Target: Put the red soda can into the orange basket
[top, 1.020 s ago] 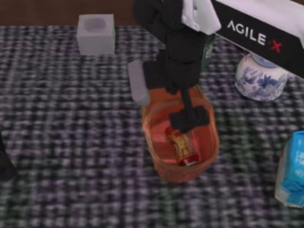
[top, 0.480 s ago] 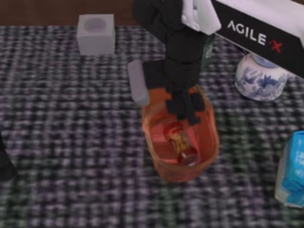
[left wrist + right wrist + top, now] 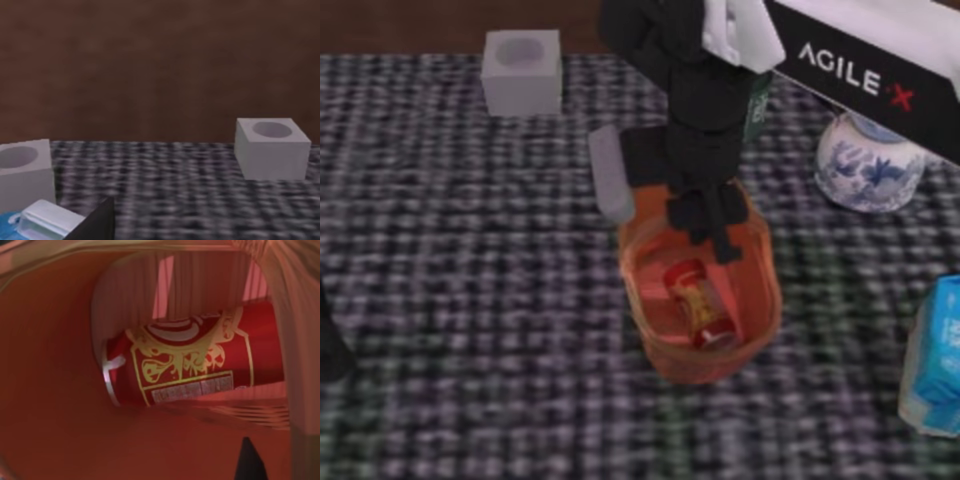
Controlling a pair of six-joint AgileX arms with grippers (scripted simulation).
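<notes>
The red soda can [image 3: 698, 303] lies on its side inside the orange basket [image 3: 762, 300], at the middle of the table. It touches no gripper. In the right wrist view the red soda can [image 3: 200, 360] rests on the basket floor, with the orange basket wall [image 3: 50, 365] around it. My right gripper [image 3: 708, 222] hangs open above the basket's far end, clear of the can. One dark fingertip [image 3: 247, 460] shows there. My left arm [image 3: 328, 345] is parked at the table's left edge, one fingertip [image 3: 97, 222] showing.
A grey hollow cube [image 3: 523, 72] stands at the back left. A blue-and-white jar [image 3: 870, 165] and a blue carton [image 3: 940, 350] stand on the right. A dark green mug [image 3: 760, 100] is half hidden behind the right arm.
My right gripper has let go of the can and drawn back up toward the basket's far end. The can now lies fully uncovered in the basket.
</notes>
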